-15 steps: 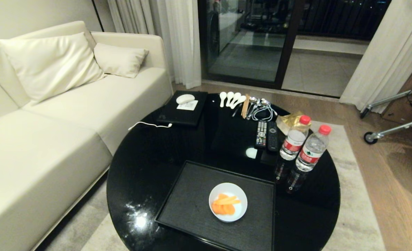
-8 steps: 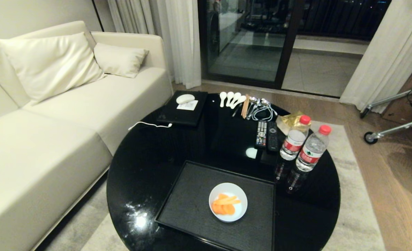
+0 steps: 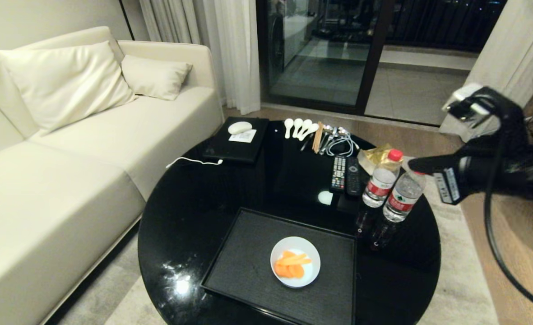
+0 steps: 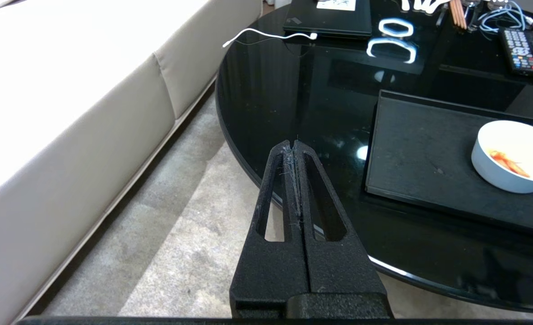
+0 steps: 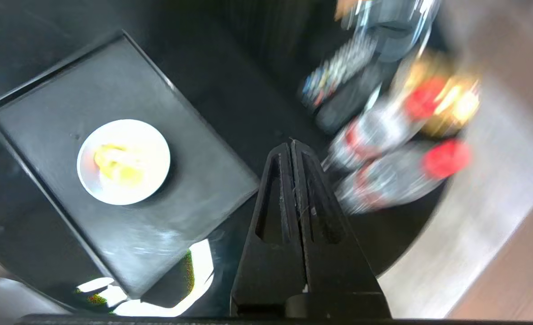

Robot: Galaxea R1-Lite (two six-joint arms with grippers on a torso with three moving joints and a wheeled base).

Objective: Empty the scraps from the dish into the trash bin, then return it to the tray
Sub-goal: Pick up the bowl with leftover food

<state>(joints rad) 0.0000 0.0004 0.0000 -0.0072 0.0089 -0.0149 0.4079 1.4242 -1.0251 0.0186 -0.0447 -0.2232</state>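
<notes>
On the black tray [image 3: 243,266], toward its right half, the dish [image 3: 294,262] sits upright, mouth up, carrot scraps [image 3: 291,264] inside. Right gripper [image 3: 413,165] hangs high beside the water bottles [image 3: 390,189], fingers clenched, empty. Left gripper [image 4: 294,149] clenched too, off the table's edge.

Lighting: dim, warm indoor light; dark glass door [image 3: 320,49] at upper centre of the head view shows night outside.
Glare: bright white specular patch on the glossy round black table [image 3: 180,285] at lower left; ring-shaped lamp reflections [image 4: 391,43] on it in the left wrist view.
Overexposure: cream leather sofa [image 4: 45,81] washes out at upper left.
Blur: right wrist view smeared, worst on the red-capped clear plastic bottles [image 5: 392,149] at right.
Distortion: wide-angle bending at head-view edges.
</notes>
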